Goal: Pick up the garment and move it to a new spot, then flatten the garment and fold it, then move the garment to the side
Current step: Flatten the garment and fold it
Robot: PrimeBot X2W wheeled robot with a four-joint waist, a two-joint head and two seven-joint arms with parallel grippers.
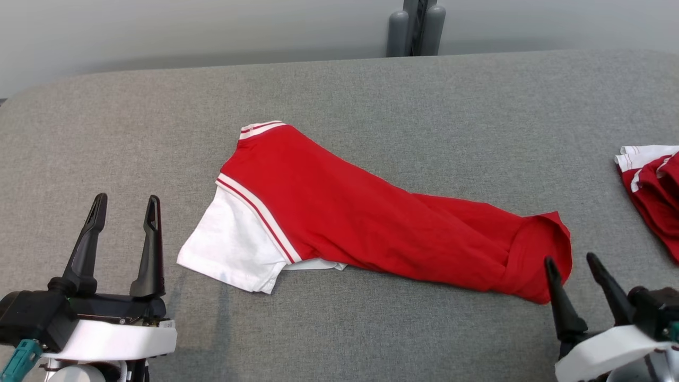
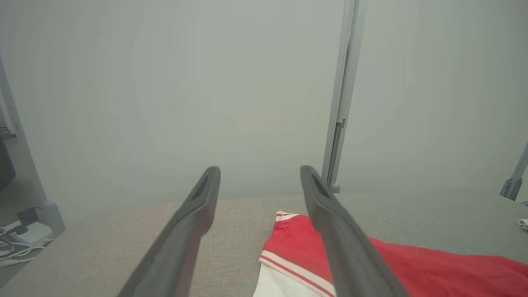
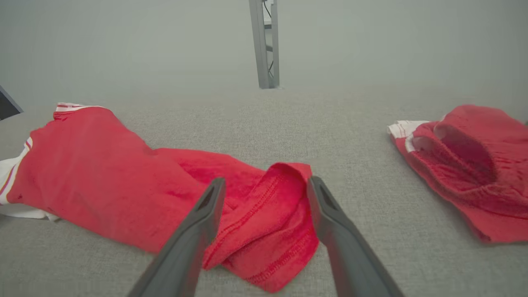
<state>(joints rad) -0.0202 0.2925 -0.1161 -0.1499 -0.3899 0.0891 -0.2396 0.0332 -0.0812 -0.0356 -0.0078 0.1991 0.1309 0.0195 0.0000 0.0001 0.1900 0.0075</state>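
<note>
**Shirt hem lying just beyond the open right gripper [image 1: 570,258], the nearer of the two**

At the near edge both dark two-fingered grippers are hovering with jaws spread wide, holding nothing. The left gripper [image 1: 127,197] is sitting to the left of the white fabric sleeve [image 1: 228,249], with bare cloth between them. The red short-sleeved fabric shirt with white striped trim [image 1: 360,223] is lying on the grey fabric-covered table [image 1: 371,106]. Its long axis is running from the bunched red hem [image 1: 541,249] at near right to the striped white band [image 1: 260,129] at far left. In the right wrist view that hem is showing between the right fingers, so the right arm is looking better placed for a short forward reach. Further right, a second crumpled red-and-white garment [image 1: 655,185] is lying well apart.
</note>
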